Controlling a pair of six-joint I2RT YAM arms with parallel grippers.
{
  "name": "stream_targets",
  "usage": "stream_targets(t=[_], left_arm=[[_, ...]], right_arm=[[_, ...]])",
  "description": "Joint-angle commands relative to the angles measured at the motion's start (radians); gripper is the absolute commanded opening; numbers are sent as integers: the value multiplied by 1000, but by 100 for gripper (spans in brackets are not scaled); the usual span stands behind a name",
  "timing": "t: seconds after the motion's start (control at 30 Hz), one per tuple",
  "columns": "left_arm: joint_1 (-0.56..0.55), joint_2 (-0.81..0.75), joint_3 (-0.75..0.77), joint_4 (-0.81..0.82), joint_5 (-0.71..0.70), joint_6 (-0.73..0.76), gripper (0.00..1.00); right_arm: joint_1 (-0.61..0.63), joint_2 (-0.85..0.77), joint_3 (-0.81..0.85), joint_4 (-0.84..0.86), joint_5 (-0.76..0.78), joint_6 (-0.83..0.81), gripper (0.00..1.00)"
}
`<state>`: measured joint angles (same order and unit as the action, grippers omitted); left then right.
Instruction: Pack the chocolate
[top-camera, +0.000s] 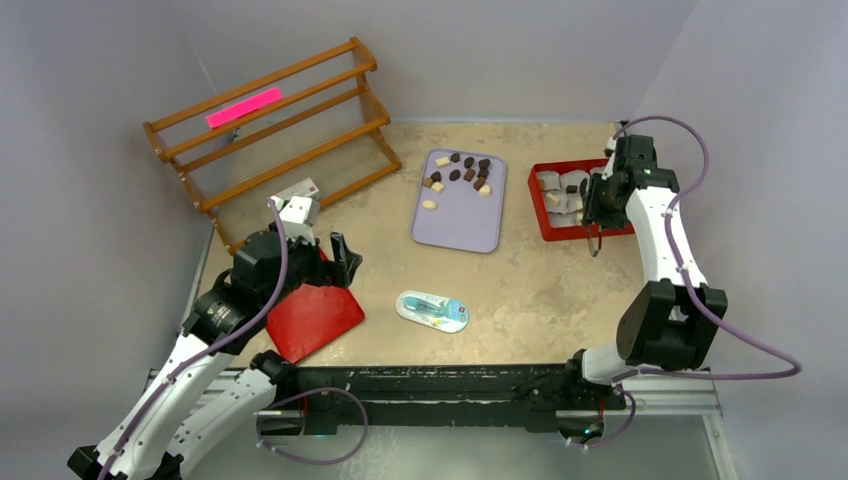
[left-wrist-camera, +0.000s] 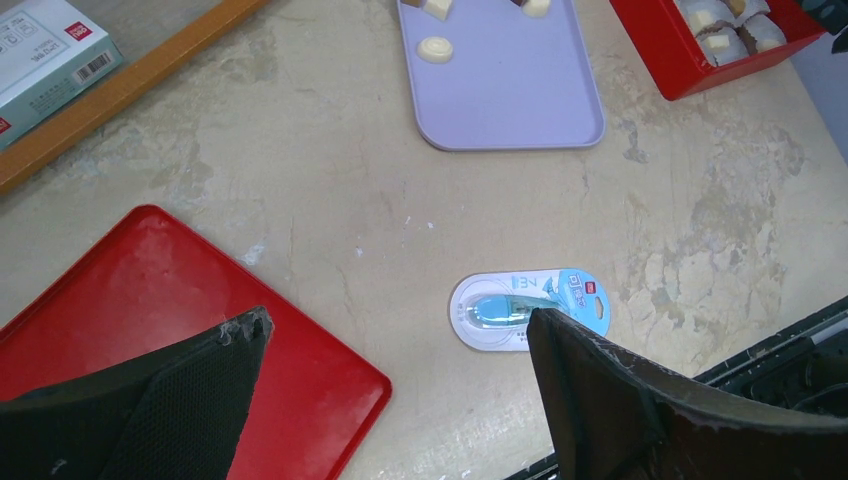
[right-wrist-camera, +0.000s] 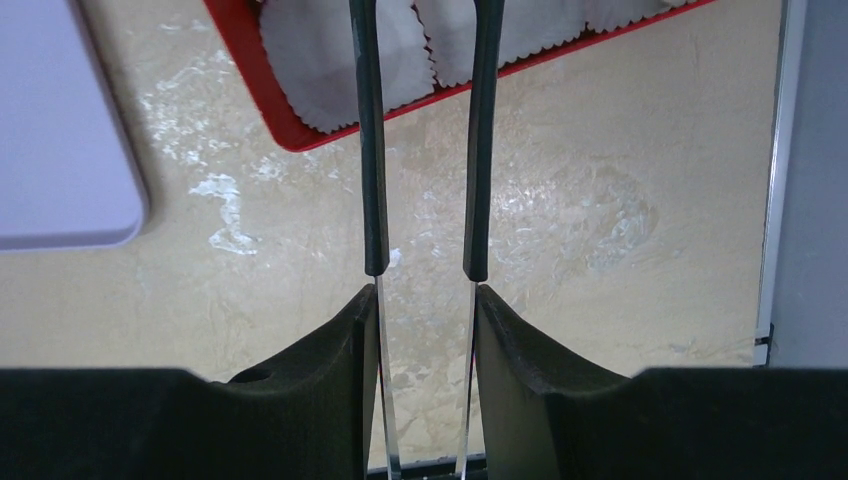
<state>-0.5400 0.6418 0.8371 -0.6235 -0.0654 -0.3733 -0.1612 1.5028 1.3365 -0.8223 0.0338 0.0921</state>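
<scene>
The chocolate (top-camera: 460, 172), dark brown and cream pieces, lies scattered on the far half of a lavender tray (top-camera: 455, 225); three cream pieces show in the left wrist view. A red box (top-camera: 548, 225) to its right holds white paper cups (top-camera: 562, 190), some with pieces in them (left-wrist-camera: 720, 40). My right gripper (top-camera: 597, 205) is shut on metal tweezers (right-wrist-camera: 372, 150), whose black-sleeved arms reach over the box's near corner (right-wrist-camera: 290, 135); their tips are out of view. My left gripper (left-wrist-camera: 395, 320) is open and empty above the table by a red lid (left-wrist-camera: 150, 290).
A blue-and-white oval packet (top-camera: 432, 310) lies at front centre, to the right of my left gripper. The red lid (top-camera: 310, 318) lies front left. A wooden rack (top-camera: 270, 120) with a pink strip (top-camera: 243, 107) stands back left, with a white carton (top-camera: 300, 190) at its foot.
</scene>
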Motion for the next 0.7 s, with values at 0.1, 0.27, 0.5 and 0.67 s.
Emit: stream_targets(t=[0.1, 0.27, 0.5, 0.67], left_arm=[[-5, -7, 10, 18, -20, 8, 100], [-5, -10, 14, 18, -23, 8, 100], [-5, -19, 14, 16, -36, 7, 100], [-6, -19, 19, 10, -53, 7, 100]], right_arm=[[125, -102, 14, 104, -52, 8, 39], [270, -72, 13, 182, -21, 28, 40], [405, 87, 86, 196, 22, 38, 41], [500, 218, 142, 201, 30, 41, 41]])
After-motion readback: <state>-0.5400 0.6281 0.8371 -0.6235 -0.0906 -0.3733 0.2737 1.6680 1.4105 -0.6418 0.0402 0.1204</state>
